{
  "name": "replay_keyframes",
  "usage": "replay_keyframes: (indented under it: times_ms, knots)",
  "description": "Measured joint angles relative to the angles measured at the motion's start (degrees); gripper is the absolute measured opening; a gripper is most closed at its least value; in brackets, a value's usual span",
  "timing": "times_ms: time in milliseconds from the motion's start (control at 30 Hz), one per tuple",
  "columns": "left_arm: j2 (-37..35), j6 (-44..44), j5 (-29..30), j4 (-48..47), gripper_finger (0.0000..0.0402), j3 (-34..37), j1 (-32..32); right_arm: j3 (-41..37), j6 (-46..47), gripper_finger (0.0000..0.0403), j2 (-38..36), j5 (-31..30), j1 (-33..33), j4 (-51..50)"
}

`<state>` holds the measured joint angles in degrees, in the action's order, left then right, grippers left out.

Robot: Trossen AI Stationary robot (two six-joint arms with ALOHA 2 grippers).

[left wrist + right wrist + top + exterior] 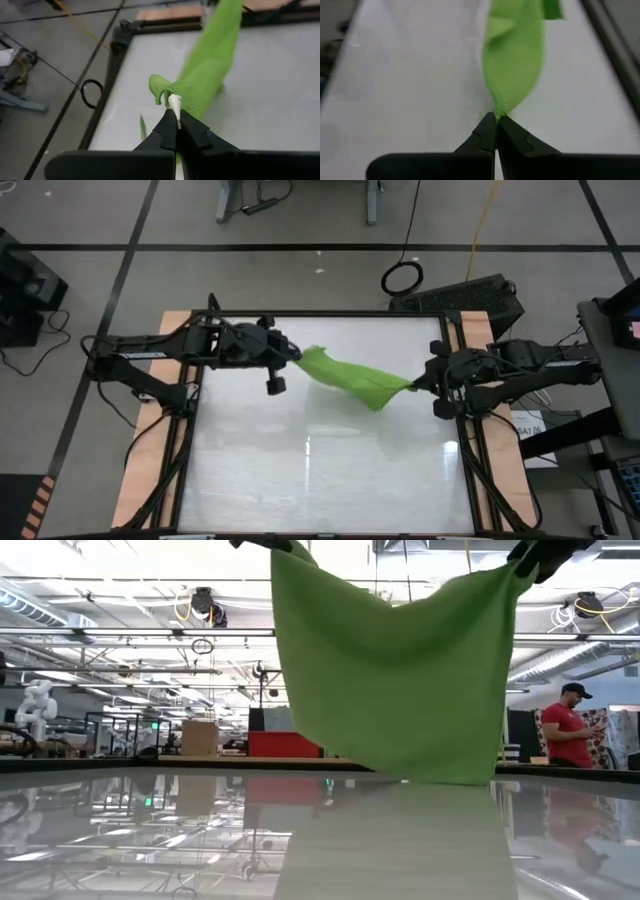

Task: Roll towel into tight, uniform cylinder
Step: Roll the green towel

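Hanging between both clamped grippers, left gripper (pixel 177 121) and right gripper (pixel 496 120), towel (pixel 352 377); low view crops both.

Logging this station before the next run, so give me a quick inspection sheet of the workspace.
Surface: glossy white table, bare.
Job's things: green towel hangs unrolled between both grippers, lower edge near the table.
Clutter: nothing seen.
Grippers: left gripper shut on one towel corner; right gripper shut on the opposite corner.
Cables: coiled black cable on the floor behind the table.
Surroundings: person in a red shirt in the room behind.
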<state>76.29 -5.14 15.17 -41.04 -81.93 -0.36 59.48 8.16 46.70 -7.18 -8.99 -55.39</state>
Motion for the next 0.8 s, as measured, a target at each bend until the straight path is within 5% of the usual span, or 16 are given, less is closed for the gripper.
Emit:
replay_keyframes:
  times_ms: [233,500,800]
  knots:
    - [0.91,6.36,-7.95,-7.84,0.0004,5.87,-3.07,0.04,3.25,0.0,3.54,14.56,-2.88,1.19]
    - [0.94,16.33,-13.73,5.48,0.0004,20.97,-5.46,0.04,1.69,0.0,16.07,25.69,-5.87,2.52]
    - [0.87,23.13,-17.21,13.97,0.0004,29.12,-8.64,-0.02,1.26,0.0,28.39,28.48,-8.05,3.75]
